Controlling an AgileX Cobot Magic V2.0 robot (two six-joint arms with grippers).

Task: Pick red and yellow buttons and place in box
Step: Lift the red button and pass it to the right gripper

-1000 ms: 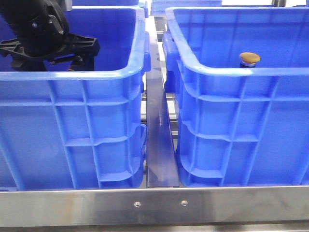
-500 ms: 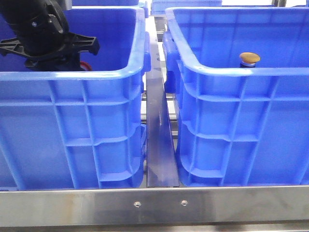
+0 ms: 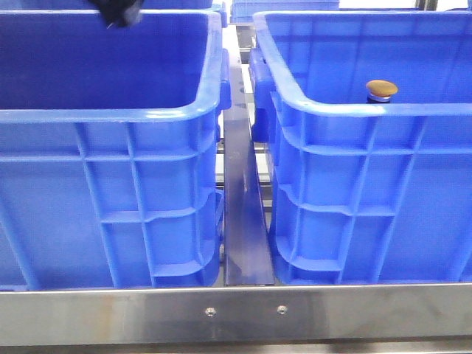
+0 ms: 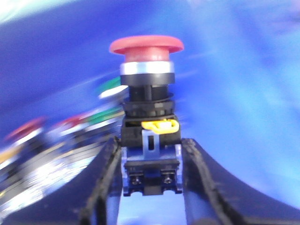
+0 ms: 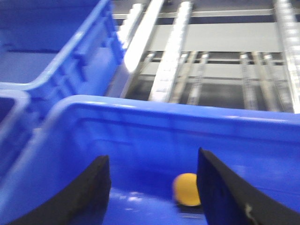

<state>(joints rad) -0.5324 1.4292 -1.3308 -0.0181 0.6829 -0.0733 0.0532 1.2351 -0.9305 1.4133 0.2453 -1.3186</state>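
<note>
While my left gripper (image 4: 151, 154) is clamped on the black body of the red button (image 4: 146, 47), cap upright at upper centre of the wrist frame, only a dark scrap of that arm shows at the upper left of the front view. My right gripper (image 5: 152, 187) is spread wide over the box (image 3: 369, 109) on the right, where the yellow button (image 3: 381, 89) sits at the upper right.

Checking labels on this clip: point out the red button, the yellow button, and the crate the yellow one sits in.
red button (image 4: 146, 45), left wrist view, on its domed cap.
yellow button (image 3: 381, 87), front view, on its cap.
right crate (image 3: 369, 112), front view, on its near rim.
</note>
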